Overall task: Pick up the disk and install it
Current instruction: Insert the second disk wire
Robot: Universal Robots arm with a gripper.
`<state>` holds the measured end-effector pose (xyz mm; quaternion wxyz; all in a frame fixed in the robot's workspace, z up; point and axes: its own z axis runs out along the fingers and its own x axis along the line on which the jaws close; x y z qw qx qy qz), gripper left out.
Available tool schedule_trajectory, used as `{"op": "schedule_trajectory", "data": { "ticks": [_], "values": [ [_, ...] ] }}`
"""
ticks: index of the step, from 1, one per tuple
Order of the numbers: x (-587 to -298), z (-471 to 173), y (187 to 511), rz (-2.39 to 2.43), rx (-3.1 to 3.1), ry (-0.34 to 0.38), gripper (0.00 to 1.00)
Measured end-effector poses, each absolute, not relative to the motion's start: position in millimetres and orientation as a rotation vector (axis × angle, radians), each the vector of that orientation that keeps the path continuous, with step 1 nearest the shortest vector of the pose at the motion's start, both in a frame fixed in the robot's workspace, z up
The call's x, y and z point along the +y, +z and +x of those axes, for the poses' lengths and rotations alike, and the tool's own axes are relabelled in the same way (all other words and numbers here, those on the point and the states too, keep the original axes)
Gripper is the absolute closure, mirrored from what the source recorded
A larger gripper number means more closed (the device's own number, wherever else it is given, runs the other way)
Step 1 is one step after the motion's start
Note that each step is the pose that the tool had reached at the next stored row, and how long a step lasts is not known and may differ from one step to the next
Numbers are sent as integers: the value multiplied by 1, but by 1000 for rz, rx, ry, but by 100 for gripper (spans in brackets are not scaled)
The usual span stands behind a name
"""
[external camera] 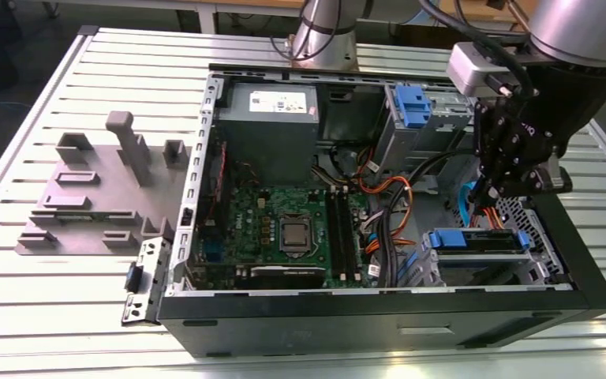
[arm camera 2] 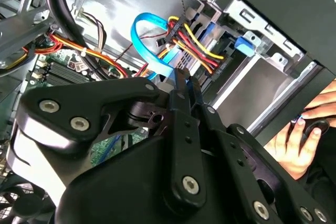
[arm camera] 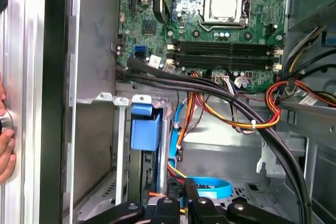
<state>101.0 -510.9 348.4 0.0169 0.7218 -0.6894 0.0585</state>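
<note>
While the grey slotted holder block (external camera: pixel 98 193) lies on the table (external camera: pixel 29 300) at the exterior view's left, the open computer case (external camera: pixel 387 316) stands to its right, with the motherboard (external camera: pixel 282 229) at its floor. Further right, the gripper (external camera: pixel 505 188) hangs inside the case, above the drive bay. Its fingers (arm camera 2: pixel 184 85) are closed on something thin among the cables. The disk (external camera: pixel 479 242), with its blue carrier, sits in the bay at the case's lower right corner in the exterior view, just below the gripper; in the first wrist view its blue bracket (arm camera: pixel 145 129) stands in the metal cage. A flat blue cable (arm camera 2: pixel 149 40) curls near the fingertips. A person's hand (arm camera 2: pixel 302 137) rests outside the case.
</note>
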Motion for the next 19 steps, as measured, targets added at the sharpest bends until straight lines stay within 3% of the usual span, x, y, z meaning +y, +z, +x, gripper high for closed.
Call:
{"op": "schedule_trajectory", "data": {
  "ticks": [19],
  "values": [
    [-535, 98, 341, 2272, -2175, 152, 84]
  ]
}}
